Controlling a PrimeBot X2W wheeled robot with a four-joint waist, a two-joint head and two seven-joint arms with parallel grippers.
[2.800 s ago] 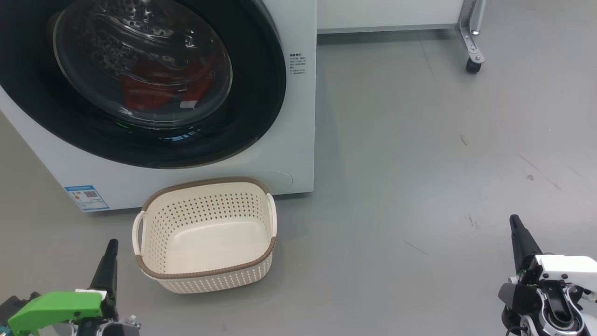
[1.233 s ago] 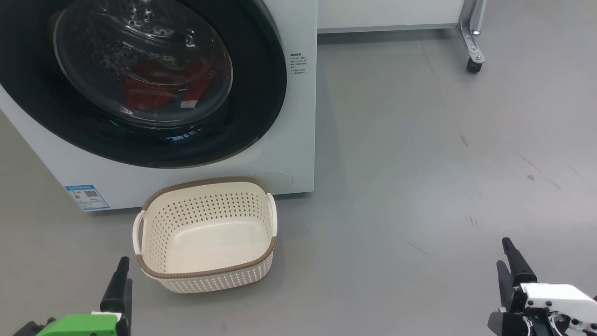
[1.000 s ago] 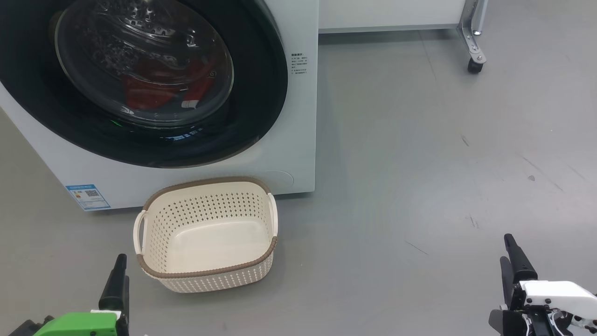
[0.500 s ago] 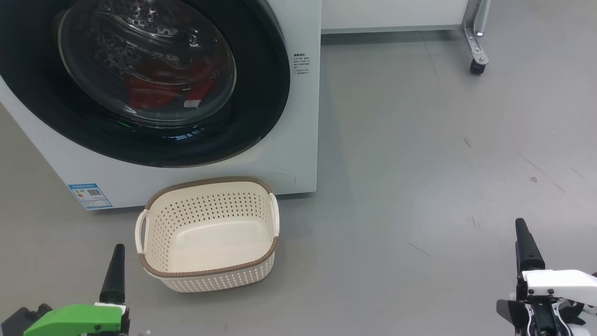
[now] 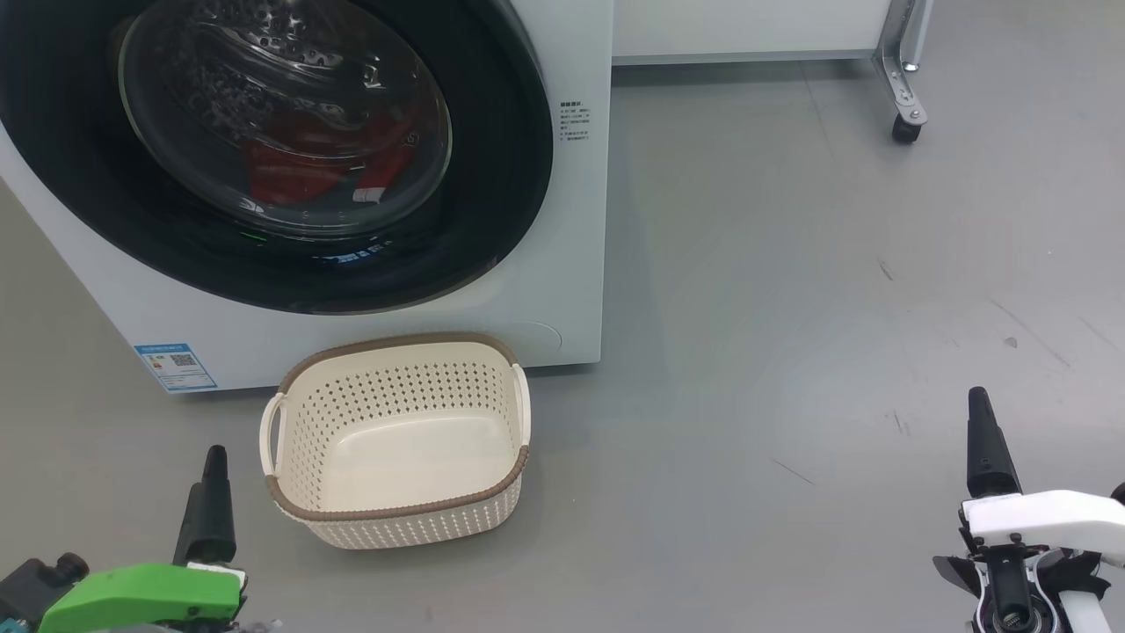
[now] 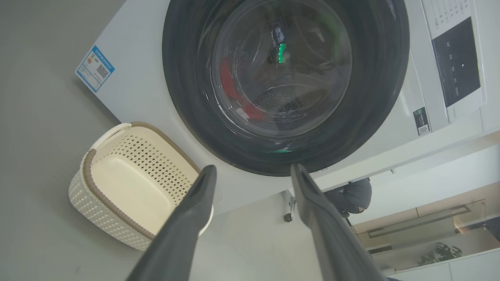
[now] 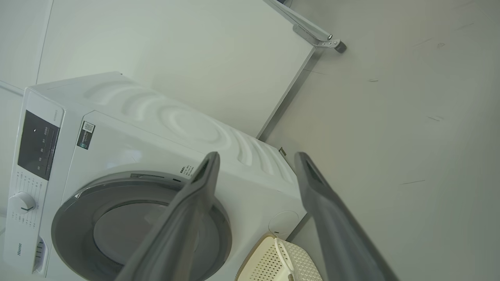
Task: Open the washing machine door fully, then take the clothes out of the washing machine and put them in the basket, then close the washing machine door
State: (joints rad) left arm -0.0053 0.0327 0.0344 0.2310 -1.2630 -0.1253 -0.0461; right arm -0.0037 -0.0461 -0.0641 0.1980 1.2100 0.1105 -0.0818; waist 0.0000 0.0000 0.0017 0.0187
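The head camera has swung slightly: the washer (image 5: 580,220), basket (image 5: 395,512) and caster (image 5: 905,132) all sit a little further right in its view, unmoved on the floor (image 5: 791,308). The left gripper (image 5: 212,466) and right gripper (image 5: 980,413) dipped towards the bottom edge, then rose again, the right ending slightly higher than at first.

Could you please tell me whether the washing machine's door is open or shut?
Slightly open: the round black-rimmed glass door stands a little ajar on the white washing machine.
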